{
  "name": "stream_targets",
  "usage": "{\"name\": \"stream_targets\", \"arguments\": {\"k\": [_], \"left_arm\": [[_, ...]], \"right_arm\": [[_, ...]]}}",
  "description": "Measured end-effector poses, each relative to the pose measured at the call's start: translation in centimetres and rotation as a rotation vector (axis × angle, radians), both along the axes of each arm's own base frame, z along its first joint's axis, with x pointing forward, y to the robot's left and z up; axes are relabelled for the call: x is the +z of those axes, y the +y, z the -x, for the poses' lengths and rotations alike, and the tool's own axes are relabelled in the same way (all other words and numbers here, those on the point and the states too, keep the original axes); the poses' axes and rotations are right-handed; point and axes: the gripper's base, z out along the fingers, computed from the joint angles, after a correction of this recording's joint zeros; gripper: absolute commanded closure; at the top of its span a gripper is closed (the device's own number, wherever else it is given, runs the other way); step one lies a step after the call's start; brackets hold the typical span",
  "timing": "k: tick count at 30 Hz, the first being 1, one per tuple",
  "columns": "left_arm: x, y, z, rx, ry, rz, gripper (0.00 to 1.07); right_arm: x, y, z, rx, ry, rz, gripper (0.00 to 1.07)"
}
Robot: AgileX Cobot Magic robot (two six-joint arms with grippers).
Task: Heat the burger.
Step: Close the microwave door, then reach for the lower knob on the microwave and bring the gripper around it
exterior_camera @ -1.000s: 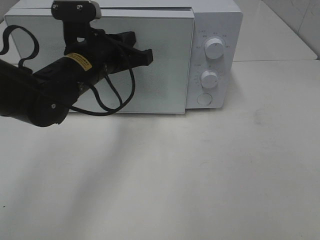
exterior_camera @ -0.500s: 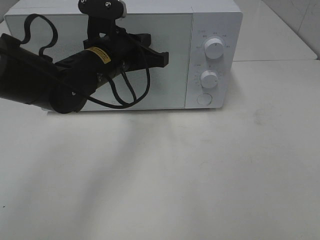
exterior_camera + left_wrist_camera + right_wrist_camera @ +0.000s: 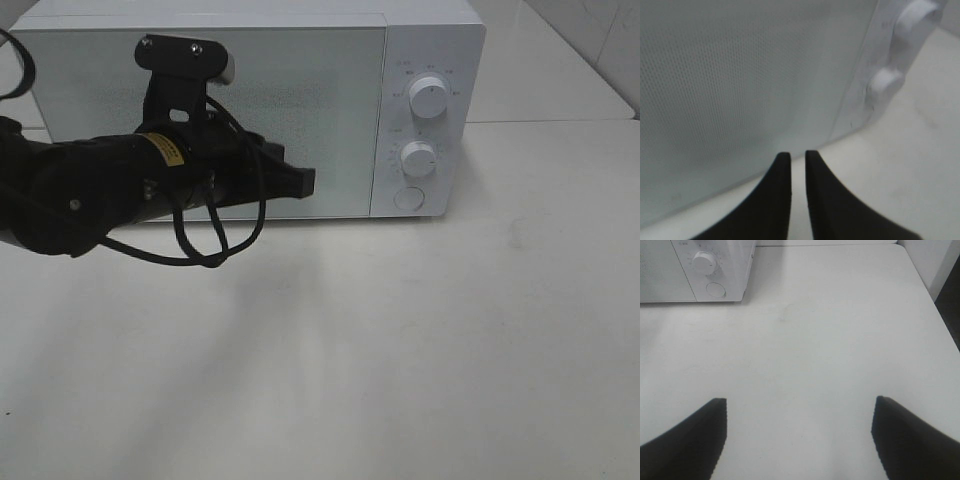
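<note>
The burger is hidden from every view. A white microwave (image 3: 300,100) stands at the back of the table with its door shut. It has two knobs (image 3: 428,97) and a round button (image 3: 409,198) on its right panel. My left gripper (image 3: 305,182) is shut and empty, just in front of the lower door; in the left wrist view (image 3: 798,156) the fingertips are nearly together, close to the door. My right gripper (image 3: 799,407) is open and empty, above the bare table to the right; it is out of the high view.
The white table (image 3: 400,340) spreads in front of the microwave. Its right edge shows in the right wrist view (image 3: 935,305). The microwave's corner and lower knob (image 3: 703,262) also show there.
The microwave door has gone from slightly ajar to fully shut. My left arm swung right along the door, then dropped lower and drew back a little.
</note>
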Motion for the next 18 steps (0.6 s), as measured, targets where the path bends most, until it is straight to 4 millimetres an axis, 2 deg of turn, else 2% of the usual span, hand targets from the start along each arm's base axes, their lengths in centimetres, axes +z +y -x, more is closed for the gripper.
{"name": "stream_targets", "arguments": {"k": [1,2,3,4,5,6,7,8,9,12,14,15,17,18], "left_arm": [[-0.1,0.1,0.4,-0.013,0.052,-0.026,0.65],[-0.1,0.1,0.4,-0.013,0.052,-0.026,0.65],[-0.2,0.5,1.0,-0.031,0.142,-0.072,0.40],[-0.1,1.0,1.6,-0.042,0.227,-0.109,0.20],[-0.1,1.0,1.6,-0.042,0.227,-0.109,0.20],[0.0,1.4,1.9,-0.047,0.274,-0.131,0.13],[0.0,1.4,1.9,-0.047,0.274,-0.131,0.13],[0.3,2.2,2.6,-0.058,0.363,-0.172,0.04],[0.8,3.1,3.2,-0.067,0.433,-0.208,0.04],[1.2,3.6,3.5,-0.072,0.460,-0.229,0.04],[3.3,5.6,4.4,-0.090,0.473,-0.299,0.04],[3.3,5.6,4.4,-0.090,0.473,-0.299,0.04],[5.0,7.2,4.9,-0.094,0.443,-0.354,0.04],[5.0,7.2,4.9,-0.094,0.443,-0.354,0.04]], "right_arm": [[0.0,0.0,0.0,0.000,0.000,0.000,0.31],[0.0,0.0,0.0,0.000,0.000,0.000,0.31],[0.0,0.0,0.0,0.000,0.000,0.000,0.31],[0.0,0.0,0.0,0.000,0.000,0.000,0.31],[0.0,0.0,0.0,0.000,0.000,0.000,0.31],[0.0,0.0,0.0,0.000,0.000,0.000,0.31],[0.0,0.0,0.0,0.000,0.000,0.000,0.31],[0.0,0.0,0.0,0.000,-0.001,0.000,0.31],[0.0,0.0,0.0,0.000,-0.001,0.000,0.31],[0.0,0.0,0.0,0.000,-0.001,0.000,0.31],[0.0,0.0,0.0,0.000,-0.001,0.000,0.31],[0.0,0.0,0.0,0.000,-0.001,0.000,0.31],[0.0,0.0,0.0,0.000,-0.001,0.000,0.31],[0.0,0.0,0.0,0.000,-0.001,0.000,0.31]]}}
